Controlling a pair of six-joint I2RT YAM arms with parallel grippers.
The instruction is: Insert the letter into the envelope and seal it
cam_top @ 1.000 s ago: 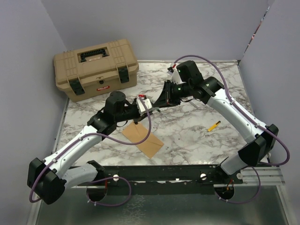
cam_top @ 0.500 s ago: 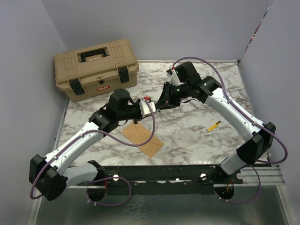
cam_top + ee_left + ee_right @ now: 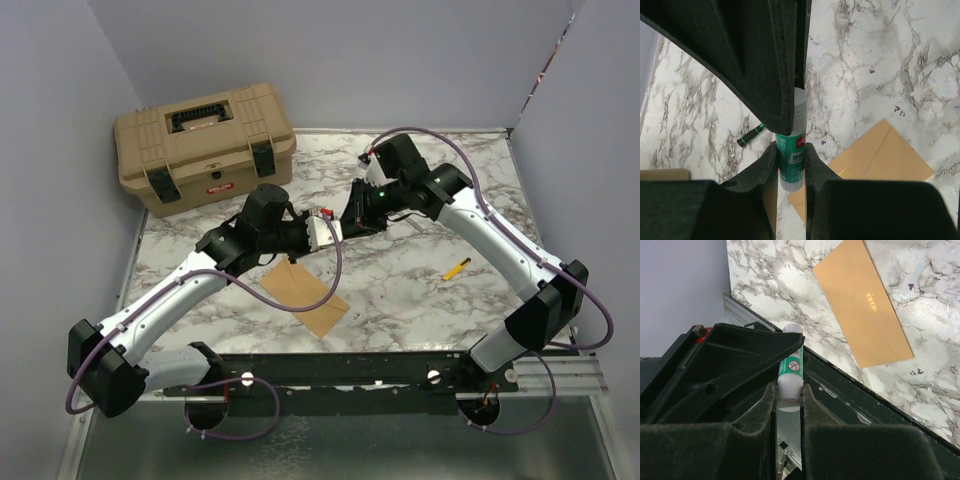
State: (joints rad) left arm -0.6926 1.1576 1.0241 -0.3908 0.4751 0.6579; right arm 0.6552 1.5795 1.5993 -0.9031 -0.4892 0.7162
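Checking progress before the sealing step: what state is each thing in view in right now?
glue stick: held above the table between both grippers.
left gripper: shut on the glue stick's green-labelled body.
right gripper: shut on its clear cap end; cap looks on.
envelope: lying flat on the table, no flap raised; sealed or not, cannot tell.
toolbox: lid closed.
yellow marker: lying loose on the table.
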